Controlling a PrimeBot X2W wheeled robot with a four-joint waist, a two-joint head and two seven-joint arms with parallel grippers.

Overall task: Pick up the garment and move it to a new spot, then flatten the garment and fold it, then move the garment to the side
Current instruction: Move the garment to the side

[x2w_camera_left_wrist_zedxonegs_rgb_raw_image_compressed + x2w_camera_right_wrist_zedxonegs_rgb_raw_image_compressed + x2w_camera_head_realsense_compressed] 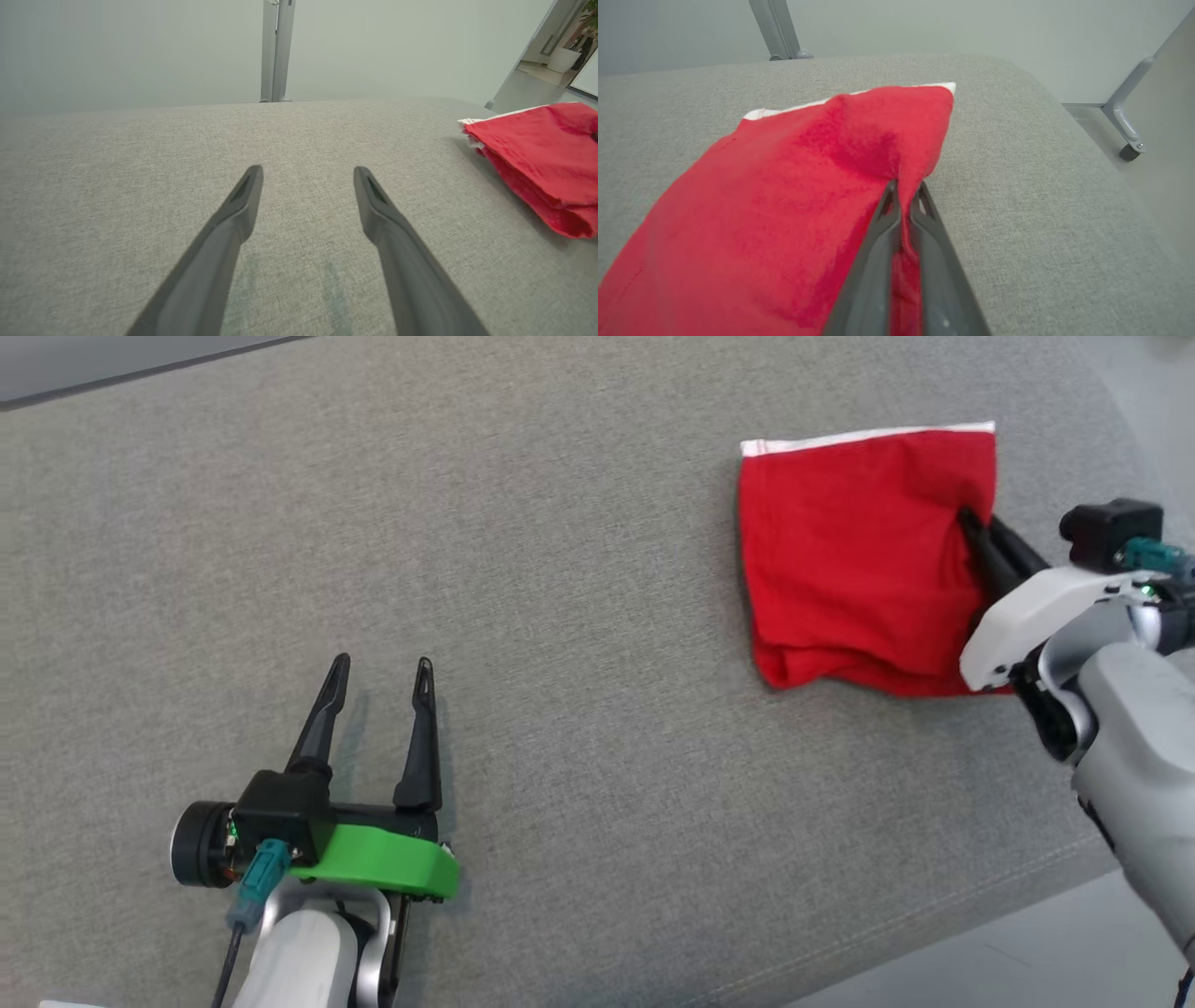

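grey couch [560, 569] | right gripper [903, 191] pinching red garment [854, 560] | left gripper [383, 663] spread

Probably a lab or an office room; a grey fabric pad [560, 569] stands before a plain pale wall [140, 46]; a grey metal post [276, 46], a caster [1129, 152] and a potted plant [563, 59] show.

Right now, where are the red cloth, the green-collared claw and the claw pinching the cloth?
red garment [859, 560], head view, middle of its top layer.
left gripper [383, 661], head view, midway between its open fingertips.
right gripper [906, 186], right wrist view, midway between fingertips pinching the garment.
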